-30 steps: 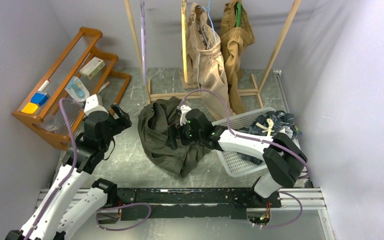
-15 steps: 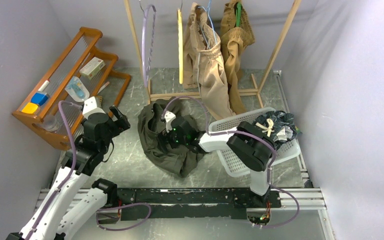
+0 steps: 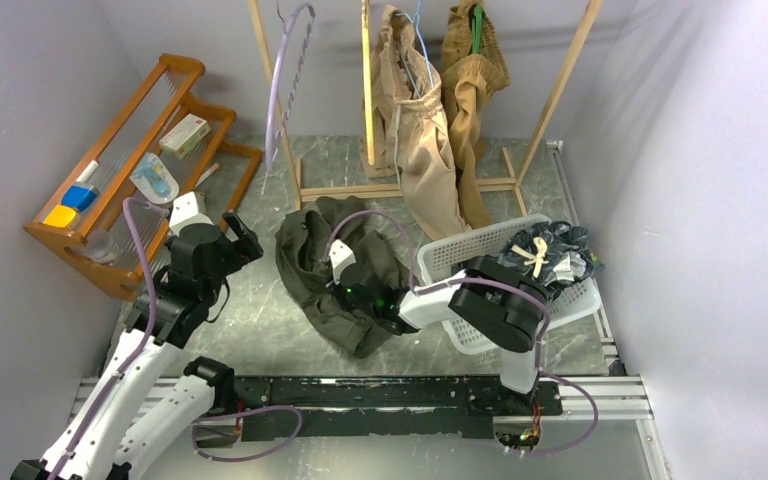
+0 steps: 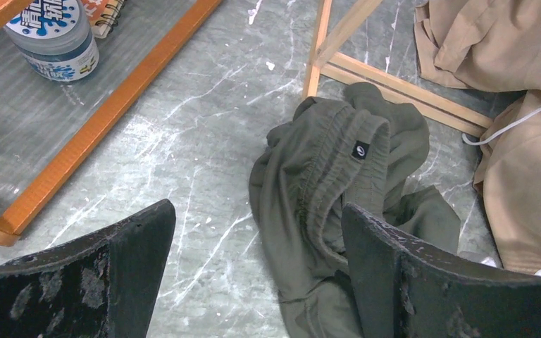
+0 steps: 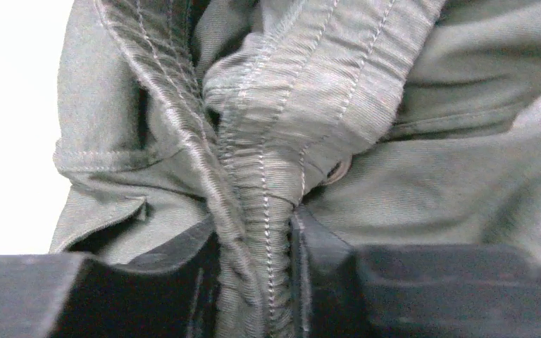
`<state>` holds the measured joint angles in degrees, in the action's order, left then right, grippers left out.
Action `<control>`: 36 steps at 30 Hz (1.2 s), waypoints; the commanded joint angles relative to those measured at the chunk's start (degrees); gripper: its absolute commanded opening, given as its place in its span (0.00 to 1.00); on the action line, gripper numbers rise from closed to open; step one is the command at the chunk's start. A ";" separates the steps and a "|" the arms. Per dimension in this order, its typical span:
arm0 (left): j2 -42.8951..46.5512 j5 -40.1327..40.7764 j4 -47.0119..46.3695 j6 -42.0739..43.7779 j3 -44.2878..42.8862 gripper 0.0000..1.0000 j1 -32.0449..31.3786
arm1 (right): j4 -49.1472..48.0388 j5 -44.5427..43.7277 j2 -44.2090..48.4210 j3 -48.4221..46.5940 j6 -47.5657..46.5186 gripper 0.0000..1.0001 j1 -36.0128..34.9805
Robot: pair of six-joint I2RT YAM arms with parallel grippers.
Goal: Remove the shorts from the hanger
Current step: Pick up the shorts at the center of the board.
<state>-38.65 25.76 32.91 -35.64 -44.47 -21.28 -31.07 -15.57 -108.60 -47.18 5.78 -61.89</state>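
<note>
The olive green shorts (image 3: 310, 262) lie crumpled on the table, below the wooden rack. My right gripper (image 3: 347, 297) is pressed into them and shut on a stitched waistband fold (image 5: 257, 232) of the olive shorts (image 5: 310, 84). My left gripper (image 3: 241, 236) hovers open to their left, with nothing between its jaws; in its view (image 4: 257, 218) the olive shorts (image 4: 338, 169) lie just ahead. Beige shorts (image 3: 420, 130) hang on a blue hanger (image 3: 418, 28), and tan-brown shorts (image 3: 475, 65) on a green hanger (image 3: 477, 25). Navy printed shorts (image 3: 545, 250) lie in the basket.
A white slotted basket (image 3: 460, 250) stands right of the olive shorts. An empty lavender hanger (image 3: 285, 70) and a yellow one (image 3: 367, 80) hang on the rack (image 3: 560, 90). An orange wooden shelf (image 3: 130, 150) with small items stands at the left.
My right gripper has moved nearer and leftward across the olive shorts and closed on a fold. The lavender hanger has swung. The left arm barely moved.
</note>
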 commanded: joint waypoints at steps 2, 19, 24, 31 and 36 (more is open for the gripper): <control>0.51 -0.54 0.14 0.23 0.41 0.92 -0.16 | 5.79 2.68 4.74 3.48 1.74 0.05 0.28; 0.57 -0.08 -0.82 -0.34 1.03 0.91 -0.11 | 18.31 6.99 42.11 6.58 4.59 0.00 0.19; 1.20 0.52 -1.26 -0.61 1.13 0.91 -0.10 | 23.49 3.44 54.14 7.12 5.04 0.00 0.19; 1.56 0.96 -1.33 -0.99 0.98 0.91 -0.10 | 36.32 -5.85 65.71 1.97 2.08 0.00 0.19; 1.21 0.38 -2.43 -0.96 1.63 0.91 -0.13 | 40.61 -12.09 69.89 -0.70 -0.02 0.00 0.19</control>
<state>-37.60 25.80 32.56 -36.27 -43.68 -21.28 6.26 -21.04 -41.95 -44.86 8.32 -61.63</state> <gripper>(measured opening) 0.912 0.077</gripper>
